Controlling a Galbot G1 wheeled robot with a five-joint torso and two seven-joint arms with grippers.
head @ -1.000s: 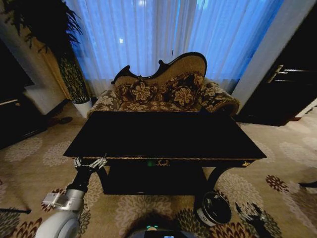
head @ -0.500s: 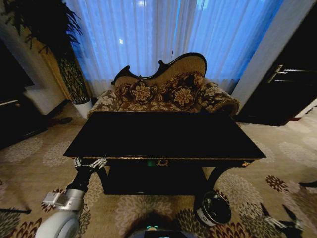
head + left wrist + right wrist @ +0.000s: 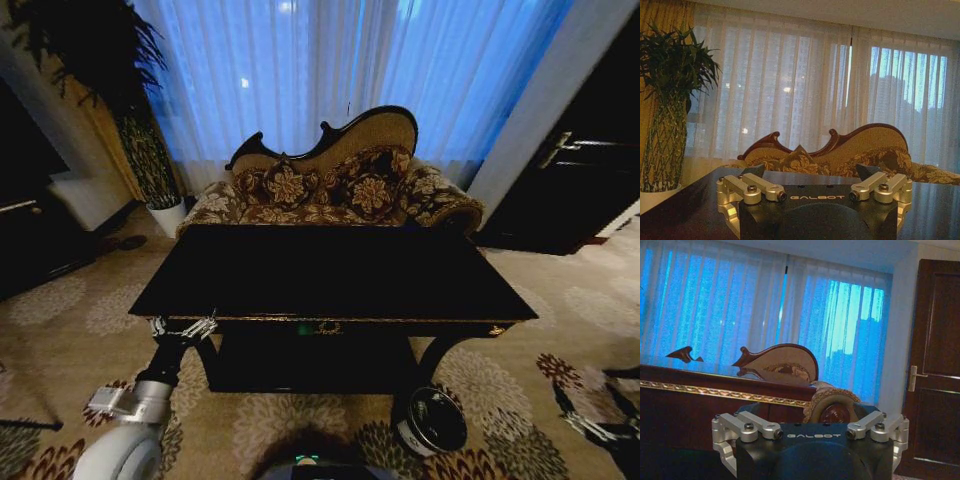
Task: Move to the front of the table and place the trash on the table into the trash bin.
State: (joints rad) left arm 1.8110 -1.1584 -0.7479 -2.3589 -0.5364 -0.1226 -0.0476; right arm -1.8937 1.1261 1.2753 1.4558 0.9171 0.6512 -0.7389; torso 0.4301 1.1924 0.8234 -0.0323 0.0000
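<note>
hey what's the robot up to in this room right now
It is parked facing the front of the black table, whose top looks bare. The trash bin stands on the carpet by the table's front right leg. The left gripper hovers open at the table's front left corner, holding nothing. The right gripper is low over the carpet at the robot's far right, past the bin.

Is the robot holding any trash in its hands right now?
No, nothing is held. The left tool hovers open at the table's front left corner, with nothing between its fingers. The right tool hangs low to the right, above the carpet, also open and empty.
</note>
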